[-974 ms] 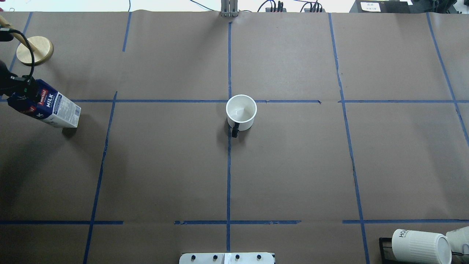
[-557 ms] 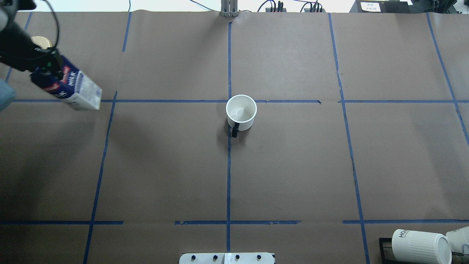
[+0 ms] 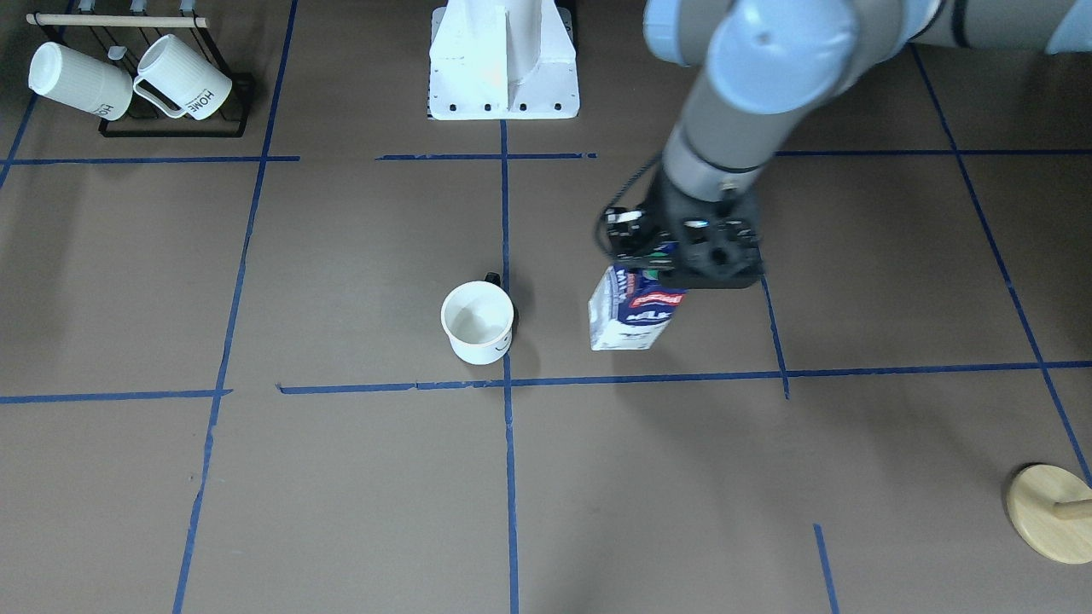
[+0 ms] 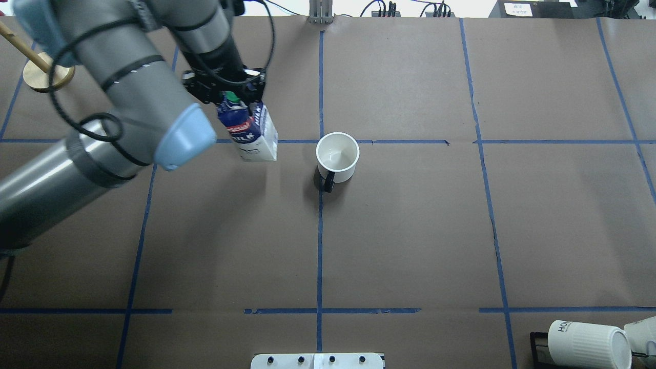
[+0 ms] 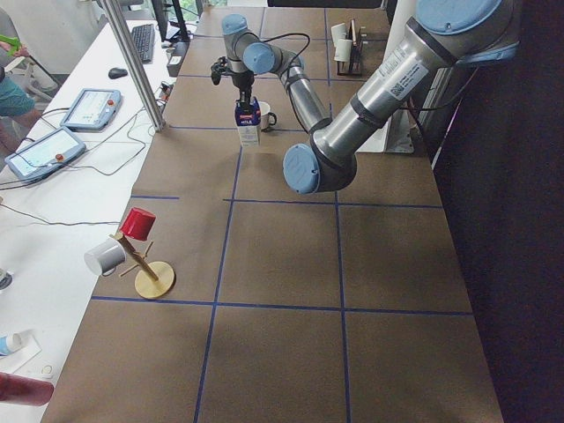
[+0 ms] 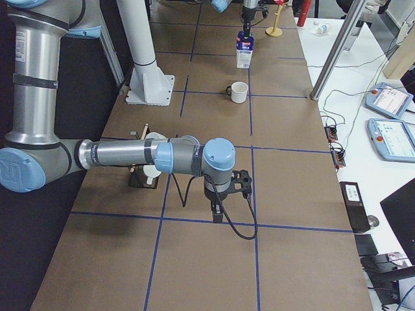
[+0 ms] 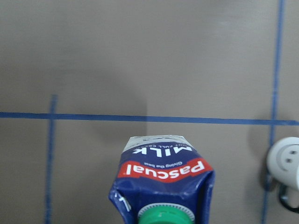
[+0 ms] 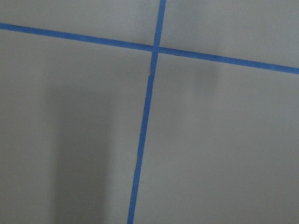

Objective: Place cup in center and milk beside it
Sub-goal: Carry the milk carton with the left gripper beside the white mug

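The white cup (image 4: 337,156) stands upright just right of the center tape crossing (image 4: 321,141), handle toward the robot. It also shows in the front view (image 3: 478,322), with the crossing (image 3: 507,382) just in front of it. My left gripper (image 4: 233,97) is shut on the top of the dark-blue milk carton (image 4: 249,132) and holds it upright to the cup's left. The base is clear of the surface. The carton also shows in the front view (image 3: 633,311) and the left wrist view (image 7: 163,179). My right gripper (image 6: 220,201) shows only in the exterior right view, state unclear.
A black rack with ribbed white "HOME" mugs (image 4: 589,343) stands at the near right corner (image 3: 128,81). A wooden mug tree (image 4: 48,74) stands at the far left (image 3: 1049,512). The robot base (image 3: 503,68) is at the near middle edge.
My left arm has carried the milk carton from the far left edge rightward, to just left of the cup. The carton is still upright. The cup has not moved.
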Robot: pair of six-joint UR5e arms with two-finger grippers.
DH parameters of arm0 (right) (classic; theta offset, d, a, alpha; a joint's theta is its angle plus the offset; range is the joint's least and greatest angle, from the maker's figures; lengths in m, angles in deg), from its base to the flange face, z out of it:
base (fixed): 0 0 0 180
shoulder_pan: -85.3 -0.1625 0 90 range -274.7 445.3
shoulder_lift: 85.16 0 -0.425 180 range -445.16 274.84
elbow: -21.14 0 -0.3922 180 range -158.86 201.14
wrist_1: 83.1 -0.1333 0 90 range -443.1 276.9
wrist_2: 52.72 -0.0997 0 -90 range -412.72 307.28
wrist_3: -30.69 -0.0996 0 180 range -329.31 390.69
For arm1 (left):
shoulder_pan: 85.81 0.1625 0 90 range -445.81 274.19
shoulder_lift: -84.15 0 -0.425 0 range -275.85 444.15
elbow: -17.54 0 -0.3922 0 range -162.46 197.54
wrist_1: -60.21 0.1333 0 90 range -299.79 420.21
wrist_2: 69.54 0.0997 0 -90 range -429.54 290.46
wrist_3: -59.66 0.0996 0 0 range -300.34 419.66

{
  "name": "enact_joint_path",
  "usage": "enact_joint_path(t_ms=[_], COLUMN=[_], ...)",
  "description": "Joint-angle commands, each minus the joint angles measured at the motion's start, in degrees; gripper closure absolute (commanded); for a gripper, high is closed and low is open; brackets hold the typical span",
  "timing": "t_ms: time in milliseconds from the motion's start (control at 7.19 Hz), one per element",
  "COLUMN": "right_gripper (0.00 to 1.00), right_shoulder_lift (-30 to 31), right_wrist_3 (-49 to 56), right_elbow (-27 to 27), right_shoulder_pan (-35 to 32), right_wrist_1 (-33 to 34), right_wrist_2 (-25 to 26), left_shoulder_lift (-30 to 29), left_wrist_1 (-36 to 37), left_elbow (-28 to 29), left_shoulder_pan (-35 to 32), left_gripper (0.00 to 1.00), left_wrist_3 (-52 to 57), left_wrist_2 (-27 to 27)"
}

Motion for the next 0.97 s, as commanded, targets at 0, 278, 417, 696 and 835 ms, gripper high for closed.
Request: enact_joint_path(t_ms=[0, 278, 417, 696, 835], right_gripper=[0.0, 0.0, 0.0, 0.0, 0.0], right_shoulder_lift=[0.1, 0.1, 0.1, 0.1, 0.1], right_wrist_3=[0.0, -0.1, -0.1, -0.2, -0.3], right_elbow=[-0.1, -0.1, 0.0, 0.0, 0.0], right_shoulder_pan=[0.1, 0.0, 0.0, 0.0, 0.0], right_wrist_1=[0.0, 0.1, 0.0, 0.0, 0.0], right_wrist_2=[-0.1, -0.1, -0.1, -0.1, -0.2], left_shoulder_lift=[-3.3, -3.6, -3.6, -3.4, -3.3], left_wrist_1=[-0.3, -4.1, -8.1, -8.7, -8.7], left_elbow=[3.7, 5.4, 7.2, 7.8, 7.6], left_shoulder_pan=[4.6, 7.1, 7.6, 7.5, 7.5], left_gripper=[0.63, 0.63, 0.63, 0.33, 0.0], left_wrist_3=[-0.7, -4.1, -7.0, -7.1, -7.1], left_wrist_2=[2.6, 4.9, 5.8, 6.3, 7.6])
